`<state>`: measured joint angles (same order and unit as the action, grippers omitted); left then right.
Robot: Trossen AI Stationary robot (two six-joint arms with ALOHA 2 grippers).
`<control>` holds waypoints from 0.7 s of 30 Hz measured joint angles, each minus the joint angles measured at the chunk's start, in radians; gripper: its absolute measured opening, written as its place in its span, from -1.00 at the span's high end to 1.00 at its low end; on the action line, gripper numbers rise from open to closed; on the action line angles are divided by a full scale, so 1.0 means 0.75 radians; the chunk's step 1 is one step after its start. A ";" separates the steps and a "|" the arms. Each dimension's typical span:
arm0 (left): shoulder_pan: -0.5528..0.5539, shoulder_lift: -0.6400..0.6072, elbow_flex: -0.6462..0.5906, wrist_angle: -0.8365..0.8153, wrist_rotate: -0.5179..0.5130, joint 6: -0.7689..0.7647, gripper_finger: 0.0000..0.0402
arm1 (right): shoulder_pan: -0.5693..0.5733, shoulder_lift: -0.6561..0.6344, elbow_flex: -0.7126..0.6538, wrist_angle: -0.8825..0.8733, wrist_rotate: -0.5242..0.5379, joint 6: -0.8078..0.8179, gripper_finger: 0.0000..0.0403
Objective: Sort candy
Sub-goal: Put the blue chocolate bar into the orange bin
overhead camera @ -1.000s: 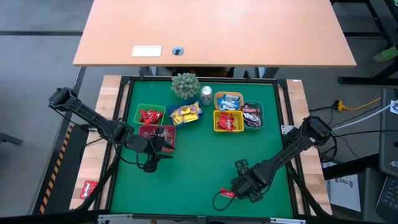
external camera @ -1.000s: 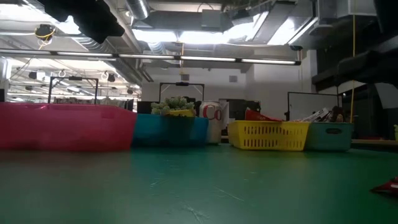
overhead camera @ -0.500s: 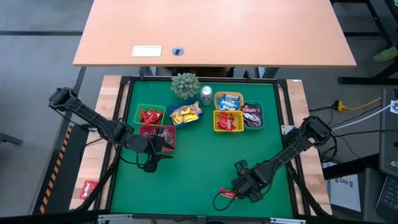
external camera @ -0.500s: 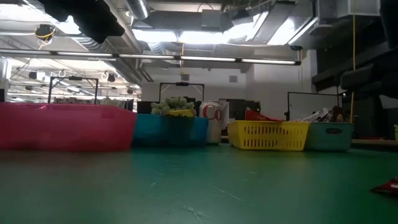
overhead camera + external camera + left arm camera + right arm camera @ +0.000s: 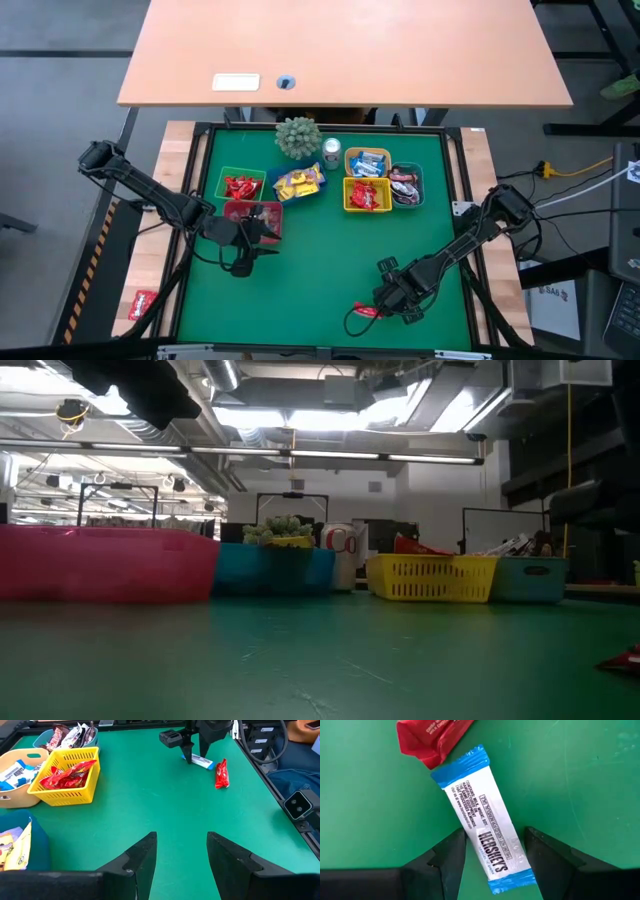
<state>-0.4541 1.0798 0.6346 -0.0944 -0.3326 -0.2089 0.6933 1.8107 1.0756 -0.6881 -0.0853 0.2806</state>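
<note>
Green mat [image 5: 320,270] on the work table, a bare wooden desk [image 5: 340,50] beyond it. Loose on the mat near the front edge, right of centre: one blue-and-white candy bar [image 5: 487,837], lying flat, with a red candy [image 5: 430,737] just beside one of its ends; whether the two touch, I cannot tell. My right gripper [image 5: 492,852] is directly over the blue-and-white bar, fingers spread, one on each side of it, not clamped. The left wrist view shows the same pair of sweets under that gripper.

Sorted candy sits toward the far side of the mat: red pieces in the green bin [image 5: 240,184], yellow in the blue bin [image 5: 300,183], blue-and-white in the tan bin [image 5: 368,160], red in the yellow basket [image 5: 367,195], dark wrappers in the grey-blue bin [image 5: 407,186].

My left gripper [image 5: 181,857] hovers beside the pink bin [image 5: 254,216], fingers apart, holding nothing.

A small plant [image 5: 298,136] and silver can [image 5: 331,151] stand behind the bins.
</note>
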 joint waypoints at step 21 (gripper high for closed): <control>0.001 0.000 0.000 0.001 0.000 0.001 0.20 | -0.001 0.003 0.004 0.016 -0.006 0.003 0.50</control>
<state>-0.4538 1.0798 0.6346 -0.0940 -0.3328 -0.2079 0.6926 1.8126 1.0785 -0.6761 -0.0895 0.2829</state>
